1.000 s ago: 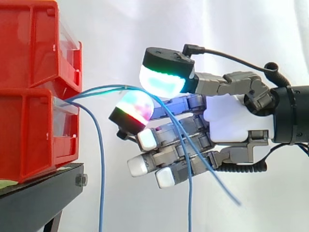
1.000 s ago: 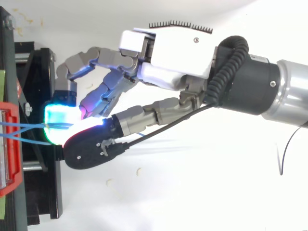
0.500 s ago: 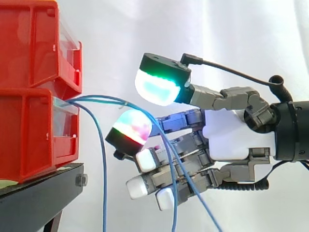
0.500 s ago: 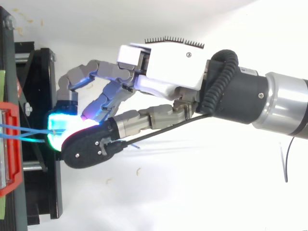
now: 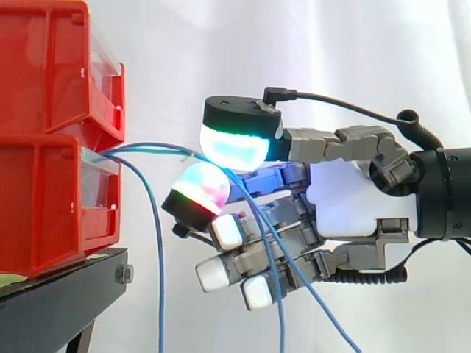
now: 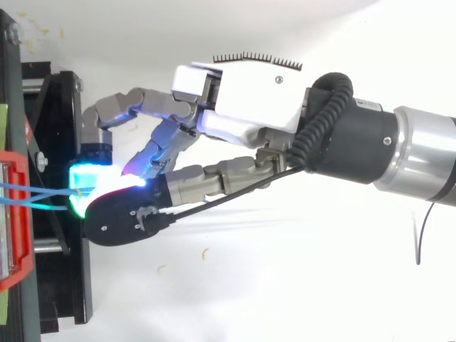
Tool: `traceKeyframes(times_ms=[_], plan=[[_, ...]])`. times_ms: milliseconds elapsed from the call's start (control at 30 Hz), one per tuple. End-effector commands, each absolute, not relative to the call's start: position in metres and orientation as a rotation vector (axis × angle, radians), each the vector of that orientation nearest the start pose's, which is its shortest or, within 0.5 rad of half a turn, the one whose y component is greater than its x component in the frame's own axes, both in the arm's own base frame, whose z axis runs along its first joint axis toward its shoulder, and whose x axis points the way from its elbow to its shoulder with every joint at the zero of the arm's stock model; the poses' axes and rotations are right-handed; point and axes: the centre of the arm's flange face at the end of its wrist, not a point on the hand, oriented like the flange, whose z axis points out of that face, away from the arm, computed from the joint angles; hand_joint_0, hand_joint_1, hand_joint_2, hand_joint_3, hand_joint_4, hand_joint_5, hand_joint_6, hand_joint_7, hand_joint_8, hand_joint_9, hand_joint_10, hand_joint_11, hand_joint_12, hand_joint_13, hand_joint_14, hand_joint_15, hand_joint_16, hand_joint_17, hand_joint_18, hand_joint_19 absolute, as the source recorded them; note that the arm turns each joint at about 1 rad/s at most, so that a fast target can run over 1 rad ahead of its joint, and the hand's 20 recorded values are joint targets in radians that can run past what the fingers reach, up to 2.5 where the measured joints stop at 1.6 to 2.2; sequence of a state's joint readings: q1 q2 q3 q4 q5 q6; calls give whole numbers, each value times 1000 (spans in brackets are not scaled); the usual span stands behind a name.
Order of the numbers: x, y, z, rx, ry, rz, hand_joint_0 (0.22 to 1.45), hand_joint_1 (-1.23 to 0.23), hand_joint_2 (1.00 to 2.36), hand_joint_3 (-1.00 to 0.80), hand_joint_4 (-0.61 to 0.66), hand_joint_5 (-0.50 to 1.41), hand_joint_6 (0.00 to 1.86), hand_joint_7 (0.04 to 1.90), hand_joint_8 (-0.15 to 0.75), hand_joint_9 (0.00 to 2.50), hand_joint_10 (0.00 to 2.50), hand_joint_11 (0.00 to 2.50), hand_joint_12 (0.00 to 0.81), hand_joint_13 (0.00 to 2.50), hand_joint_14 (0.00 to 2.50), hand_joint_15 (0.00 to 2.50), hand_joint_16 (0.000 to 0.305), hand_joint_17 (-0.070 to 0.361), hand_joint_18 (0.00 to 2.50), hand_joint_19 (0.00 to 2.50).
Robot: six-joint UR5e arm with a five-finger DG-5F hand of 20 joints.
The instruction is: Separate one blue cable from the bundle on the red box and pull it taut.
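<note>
Thin blue cables (image 5: 158,149) leave the front of the lower red box (image 5: 44,206) and arc to the right. One strand drops straight down beside the stand. Two others run between the thumb's green-cyan pad (image 5: 235,143) and a red-green fingertip (image 5: 200,185), then hang down across the lower fingers. My hand (image 5: 353,195) reaches in from the right, level with the box's front. Thumb and fingertip pinch the cable with almost no gap. From above, the hand (image 6: 249,92) has its glowing pads just right of the red box (image 6: 18,214), with two blue strands (image 6: 35,191) leading into them.
A second red bin (image 5: 51,66) is stacked on the lower one. Both stand on a black stand (image 5: 66,294), which lies along the left side of the top view (image 6: 60,285). A white curtain hangs behind, and a white surface lies below the arm.
The thumb pad has come down and leftward onto the cable, towards the red-green fingertip. The hanging strands have swung a little. The arm has hardly shifted.
</note>
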State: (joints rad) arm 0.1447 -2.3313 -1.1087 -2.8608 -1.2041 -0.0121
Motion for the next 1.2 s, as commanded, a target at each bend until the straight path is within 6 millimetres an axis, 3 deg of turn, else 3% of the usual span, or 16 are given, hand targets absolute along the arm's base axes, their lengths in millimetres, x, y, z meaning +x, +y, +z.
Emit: traceKeyframes(times_ms=[0, 300, 433, 500, 567, 700, 933, 1000, 1167], plan=[[778, -59, 263, 1304, 1058, 1027, 571, -729, 1017, -121, 143, -33, 648, 1241, 414, 1090, 12, 579, 453, 930, 10, 379, 56, 125, 998, 429], [776, -62, 280, 1343, 1115, 981, 543, -839, 1013, -110, 175, -108, 755, 1089, 394, 944, 11, 581, 458, 851, 10, 393, 59, 134, 967, 421], [775, -62, 279, 1346, 1121, 976, 508, -802, 1008, -379, 163, -109, 755, 1095, 376, 948, 13, 586, 426, 832, 13, 400, 53, 119, 905, 469], [775, -64, 279, 1348, 1117, 972, 504, -728, 1005, -424, 167, -96, 745, 1114, 381, 989, 15, 587, 428, 858, 11, 400, 53, 120, 925, 472], [776, -64, 280, 1347, 1116, 973, 523, -529, 1004, -440, 162, -85, 730, 1137, 389, 1058, 14, 594, 427, 888, 11, 396, 52, 118, 945, 493], [777, -64, 284, 1346, 1111, 975, 537, -434, 1003, -451, 162, -77, 712, 1155, 391, 1090, 16, 597, 429, 907, 12, 410, 52, 118, 953, 497], [777, -64, 285, 1345, 1110, 976, 582, -737, 1013, -308, 146, -75, 723, 1235, 392, 1112, 17, 630, 423, 941, 12, 410, 49, 110, 966, 483], [777, -64, 285, 1345, 1110, 976, 577, -794, 1016, -246, 147, -98, 776, 1164, 394, 1092, 17, 645, 427, 943, 12, 419, 49, 110, 971, 483], [777, -64, 285, 1345, 1110, 976, 612, -906, 1023, -115, 18, -149, 865, 1164, 378, 1017, 17, 656, 425, 921, 13, 423, 49, 111, 975, 465]])
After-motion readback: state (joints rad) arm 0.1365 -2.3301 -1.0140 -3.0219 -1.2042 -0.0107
